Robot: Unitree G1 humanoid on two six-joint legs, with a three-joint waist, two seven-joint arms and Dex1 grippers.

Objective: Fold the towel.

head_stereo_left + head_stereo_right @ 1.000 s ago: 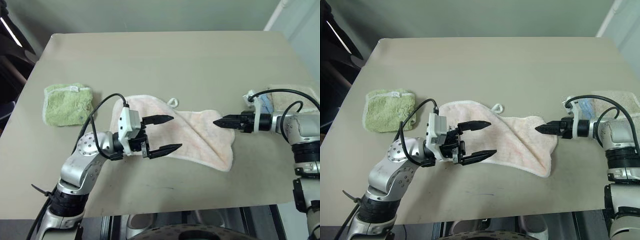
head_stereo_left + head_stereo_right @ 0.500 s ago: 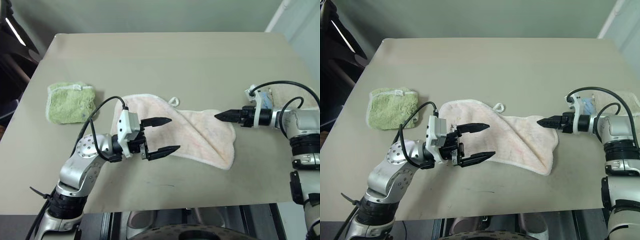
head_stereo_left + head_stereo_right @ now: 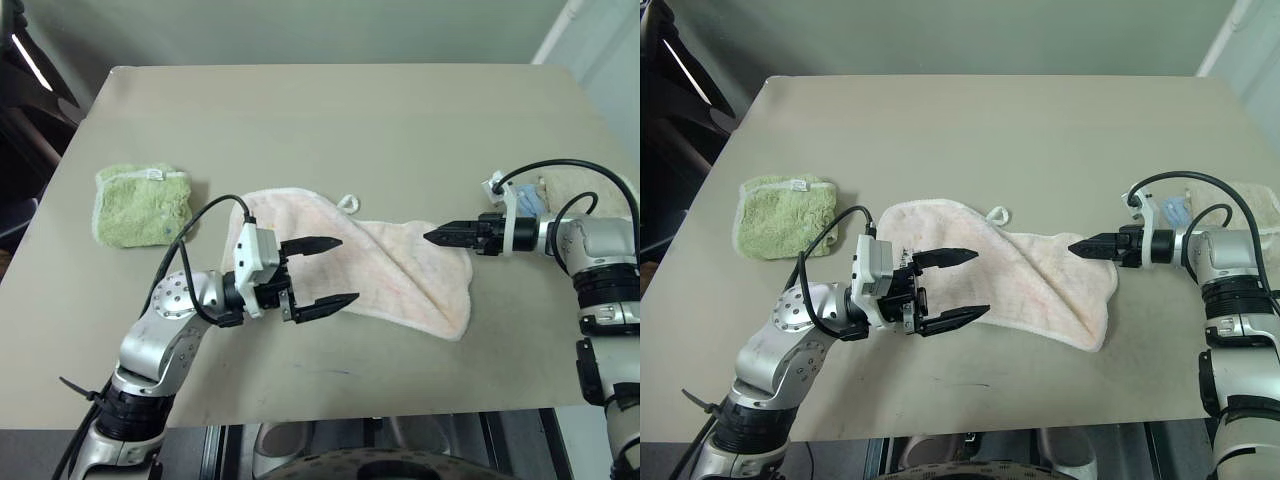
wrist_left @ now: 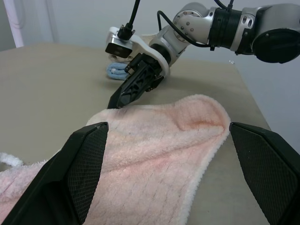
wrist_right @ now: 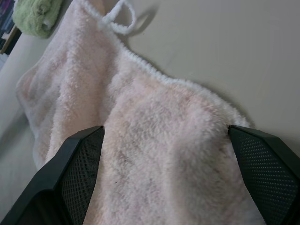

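towel (image 3: pixel 400 270) unmoved | left hand (image 3: pixel 328 272) wide, same place | right hand (image 3: pixel 432 237) wide

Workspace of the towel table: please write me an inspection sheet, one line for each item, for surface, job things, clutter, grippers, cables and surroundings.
Surface: beige table, flat, a few faint dark marks near its front edge.
Job things: pink towel lies rumpled with one diagonal fold, white loop at its far edge.
Clutter: folded green towel on the robot's left; beige cloth and blue cloth at the right edge.
Grippers: left gripper open over the towel's left end, holding nothing; right gripper open at the towel's right end, holding nothing.
Cables: black cable loops over the left arm, another over the right arm.
Surroundings: pale wall behind, dark furniture at the left.
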